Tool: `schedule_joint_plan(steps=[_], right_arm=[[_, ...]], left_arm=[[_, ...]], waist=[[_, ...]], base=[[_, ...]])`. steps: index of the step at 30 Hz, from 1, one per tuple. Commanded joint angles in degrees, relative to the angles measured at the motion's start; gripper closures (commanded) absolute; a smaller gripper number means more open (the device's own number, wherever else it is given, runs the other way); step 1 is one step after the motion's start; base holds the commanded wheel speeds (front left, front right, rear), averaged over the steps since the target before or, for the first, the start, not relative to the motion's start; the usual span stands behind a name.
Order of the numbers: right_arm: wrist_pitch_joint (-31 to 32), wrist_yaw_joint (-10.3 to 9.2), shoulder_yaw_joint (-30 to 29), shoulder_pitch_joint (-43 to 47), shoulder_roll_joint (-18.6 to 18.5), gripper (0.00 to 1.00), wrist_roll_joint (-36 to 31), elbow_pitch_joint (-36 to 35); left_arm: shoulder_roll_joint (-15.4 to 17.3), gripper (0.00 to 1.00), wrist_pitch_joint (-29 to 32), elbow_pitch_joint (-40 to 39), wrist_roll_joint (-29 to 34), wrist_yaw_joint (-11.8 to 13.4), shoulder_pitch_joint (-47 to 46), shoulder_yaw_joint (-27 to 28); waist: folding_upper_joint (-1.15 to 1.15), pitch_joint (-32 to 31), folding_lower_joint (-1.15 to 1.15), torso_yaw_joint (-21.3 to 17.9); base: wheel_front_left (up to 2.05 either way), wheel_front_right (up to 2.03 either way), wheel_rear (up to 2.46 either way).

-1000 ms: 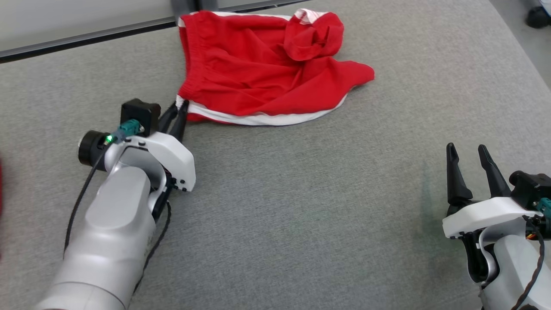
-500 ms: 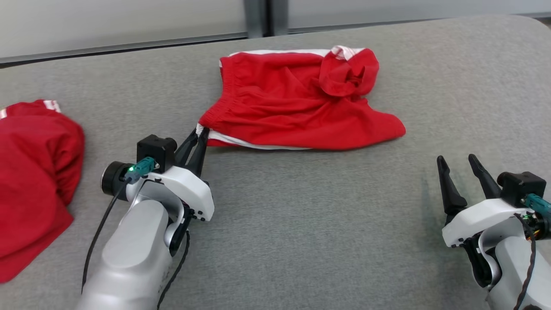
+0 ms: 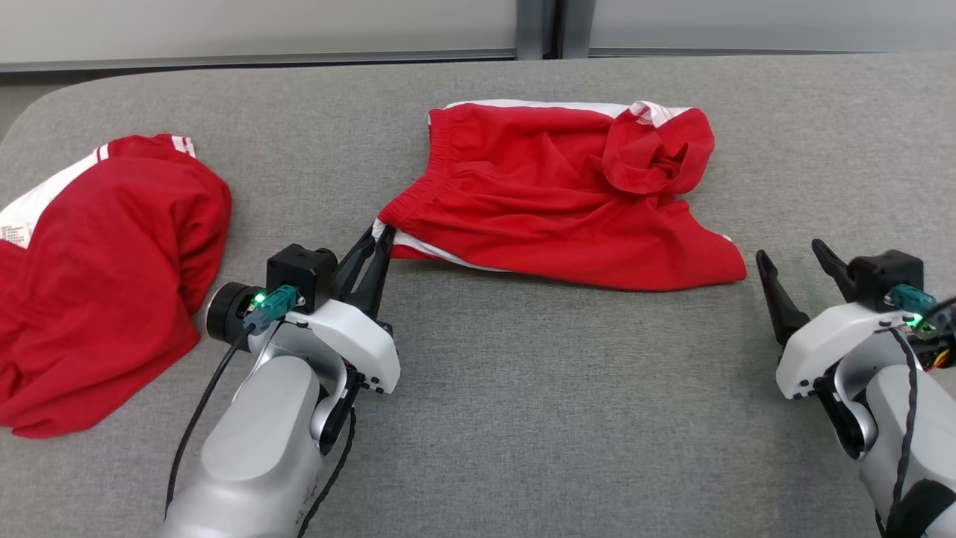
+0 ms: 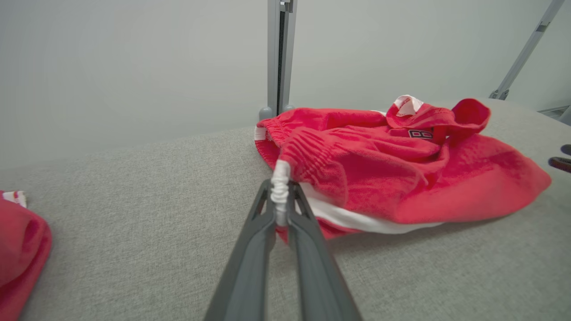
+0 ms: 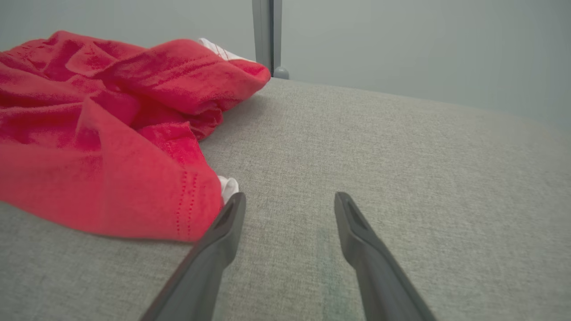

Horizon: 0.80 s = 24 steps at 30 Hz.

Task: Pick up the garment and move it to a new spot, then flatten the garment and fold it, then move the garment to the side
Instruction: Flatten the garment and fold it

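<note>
The red garment [image 3: 553, 202] lies crumpled on the grey table [image 3: 567, 403] toward 12 o'clock, with its white-trimmed corner at 8 o'clock pinched by the left hand [image 3: 379, 233], while the right hand [image 3: 788, 250], spread and holding nothing, stands near its 4 o'clock corner.

Bare grey padded surface [image 3: 523, 388] runs wide between the two arms, in front of the red shorts [image 3: 553, 194]. The shorts fill the far middle, bunched higher at their right end. A second red garment [image 3: 104, 276] blocks the left side, leaving a bare strip beside the left gripper [image 3: 377, 237]. The right gripper [image 3: 789, 250] stands just beside the shorts' near right corner. A metal post [image 3: 538, 26] rises behind the far edge.
</note>
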Motion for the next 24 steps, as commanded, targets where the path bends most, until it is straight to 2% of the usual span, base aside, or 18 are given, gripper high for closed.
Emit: schedule_joint_plan(steps=[1,15,20,21,22,23,24], right_arm=[[0.6,-0.01,1.0,-1.1,-0.5,0.0,-0.1,0.8],[1.2,-0.01,15.4,-7.9,-4.8,0.0,1.1,5.2],[1.7,0.0,21.8,-9.5,-5.9,0.0,3.6,5.6],[2.3,0.01,23.0,-9.6,-6.1,0.24,4.6,5.8],[2.9,0.01,24.2,-9.7,-6.2,0.95,5.8,5.9],[3.4,0.01,25.3,-9.8,-6.4,1.0,6.9,6.0],[3.9,0.01,26.1,-9.9,-6.7,1.0,8.2,6.0]], left_arm=[[0.3,1.0,-0.1,-0.5,0.3,0.2,0.2,0.0],[-0.2,1.0,-0.1,-2.5,-0.4,0.6,-0.7,-0.8],[-0.2,1.0,-0.1,-2.5,-0.5,0.6,-1.2,-0.8],[-0.2,1.0,-0.1,-2.5,-0.5,0.6,-1.3,-0.9],[-0.2,1.0,-0.1,-2.5,-0.5,0.6,-1.4,-0.9],[-0.2,1.0,-0.1,-2.5,-0.5,0.7,-1.5,-0.9],[-0.2,1.0,-0.1,-2.5,-0.6,0.7,-1.5,-0.9]], waist=[[0.0,0.4,0.0,0.6],[0.0,2.5,0.0,2.6],[0.0,3.2,0.0,3.0],[0.0,3.2,0.0,3.1],[0.0,3.3,0.0,3.2],[0.0,3.3,0.0,3.2],[0.0,3.2,0.0,3.3]], base=[[0.0,0.0,0.0],[0.0,0.0,0.0],[0.0,0.0,0.0],[0.0,0.0,0.0],[0.0,0.0,0.0],[0.0,0.0,0.0],[0.0,0.0,0.0]])
